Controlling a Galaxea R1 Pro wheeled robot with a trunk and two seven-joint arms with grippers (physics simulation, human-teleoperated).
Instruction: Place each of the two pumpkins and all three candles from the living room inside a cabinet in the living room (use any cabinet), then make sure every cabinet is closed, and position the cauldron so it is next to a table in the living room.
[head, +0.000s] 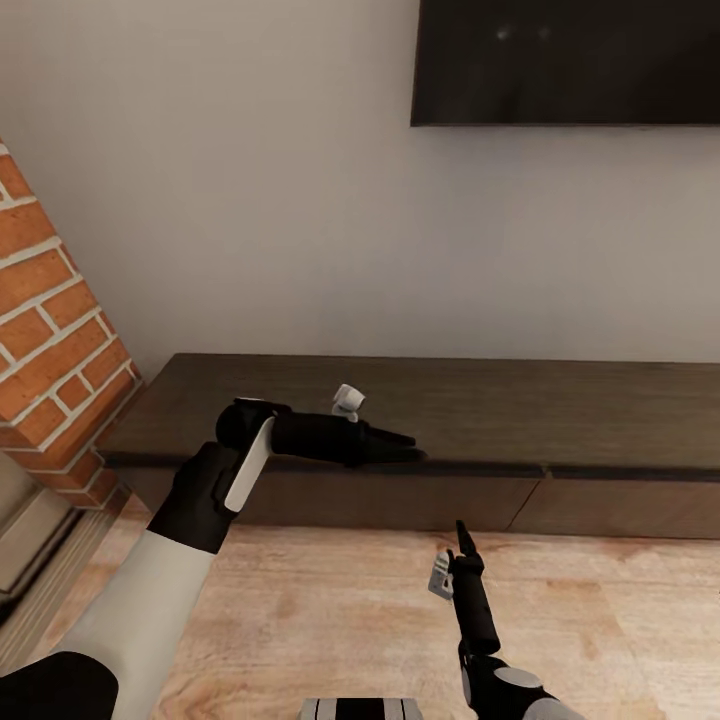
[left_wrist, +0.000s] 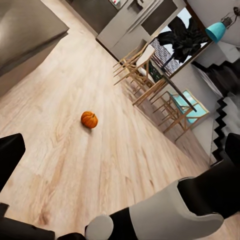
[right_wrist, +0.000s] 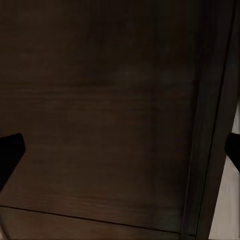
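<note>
Head view: closed cabinet (head: 420, 420), wood floor (head: 330, 610).

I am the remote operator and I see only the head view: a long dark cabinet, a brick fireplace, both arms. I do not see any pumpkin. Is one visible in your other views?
Observer: Yes. The left wrist view shows one orange pumpkin lying on the wooden floor, with nothing touching it.
Operator: What is near it?
Observer: Beyond it stands a dining table with wooden chairs; the pumpkin is apart from them.
Operator: What does the right wrist camera see?
Observer: A dark-brown wood panel of the cabinet, close up, with a seam near one edge. The right gripper has its fingertips far apart at the picture's two sides, so it looks open.
</note>
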